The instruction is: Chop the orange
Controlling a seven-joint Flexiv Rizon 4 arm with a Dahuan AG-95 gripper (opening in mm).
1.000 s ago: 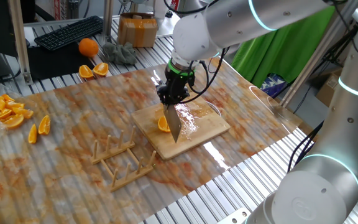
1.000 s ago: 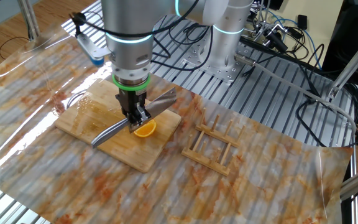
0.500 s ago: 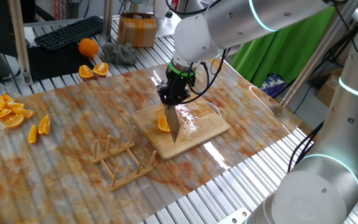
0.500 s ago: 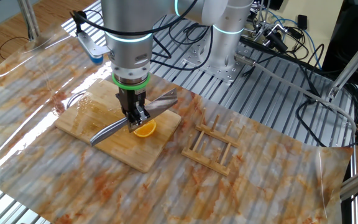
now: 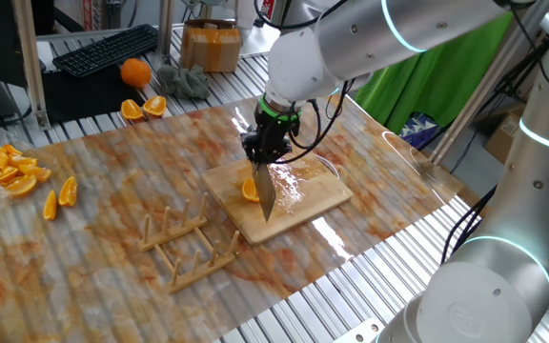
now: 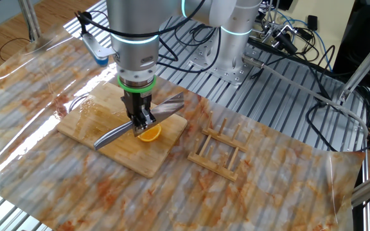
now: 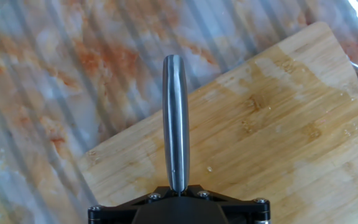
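Observation:
A small orange [image 5: 250, 190] piece, cut face up, lies on the wooden board [image 5: 308, 205] in one fixed view. The other fixed view has the same orange [image 6: 150, 134] near the right corner of the board [image 6: 85, 122]. My gripper [image 5: 263, 154] [image 6: 141, 119] hangs just above it, shut on a steel knife [image 5: 266, 193] whose blade [image 6: 111, 135] is held above the board beside the piece. In the hand view the knife [image 7: 174, 118] runs straight out from my gripper [image 7: 178, 188] over the board [image 7: 278, 124]. The orange is hidden there.
A wooden rack [image 5: 191, 240] [image 6: 220, 151] lies beside the board. At the far left are a heap of orange wedges [image 5: 8, 170], two loose wedges [image 5: 58, 197], two halves [image 5: 144, 108] and a whole orange [image 5: 135, 71]. A keyboard [image 5: 108, 48] sits behind.
My gripper and the knife have hardly moved. The orange piece and the board have stayed where they were.

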